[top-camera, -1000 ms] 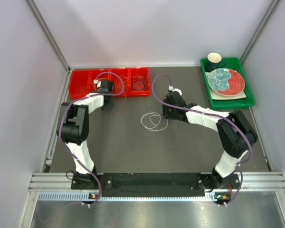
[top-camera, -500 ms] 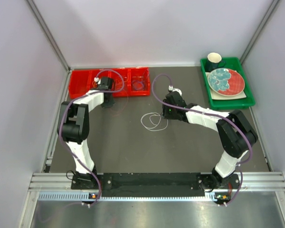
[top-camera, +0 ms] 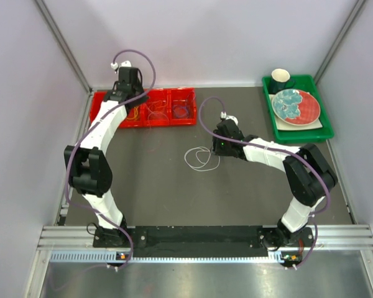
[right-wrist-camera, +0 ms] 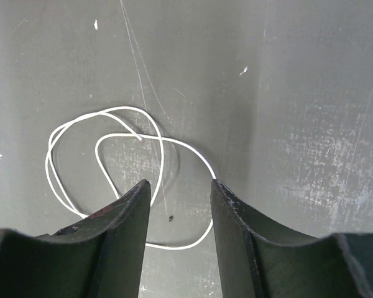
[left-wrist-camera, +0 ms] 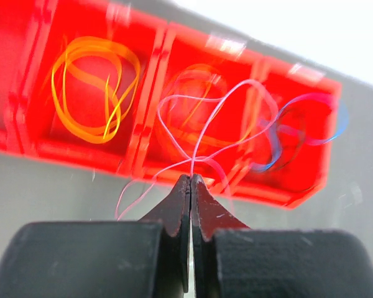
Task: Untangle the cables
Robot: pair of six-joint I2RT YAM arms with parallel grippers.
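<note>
**A:** Progress check, quick. How far along?

**B:** Mostly done, I'd say. In the left wrist view the red tray [left-wrist-camera: 25, 133] runs across the top of the frame with cables in some of its compartments. There's an orange-and-yellow cable [left-wrist-camera: 93, 87] coiled alone at upper left, a blurry reddish loop [left-wrist-camera: 185, 84] in the middle and several bluish and purple loops [left-wrist-camera: 311, 98] at right. They all look separate, though the blur limits that call.

**A:** And the left gripper [left-wrist-camera: 191, 189]?

**B:** Its fingers are pressed together on a thin pink cable [left-wrist-camera: 194, 160]. The cable is lifted, fanning out above the middle compartment. In the top view that arm is up high over the tray, at upper left of the frame.

**A:** So that one's not dropped yet. What about the right side?

**B:** The right gripper [right-wrist-camera: 177, 198] is partly open and holds nothing. The white cable [right-wrist-camera: 155, 138] lies flat on the table [right-wrist-camera: 298, 93], alone, in the centre of the top view. In the wrist view its loops sit left of centre, with the lower part running under the gap between the fingers.

**A:** Any tangles left?

**B:** None between cables that I can see. The white one crosses over itself, and I can't tell if that's a knot.

**A:** Remaining?

**B:** My guess is the pink one gets released into a compartment, then the white one gets picked up and placed. That's two cables to go.
</note>
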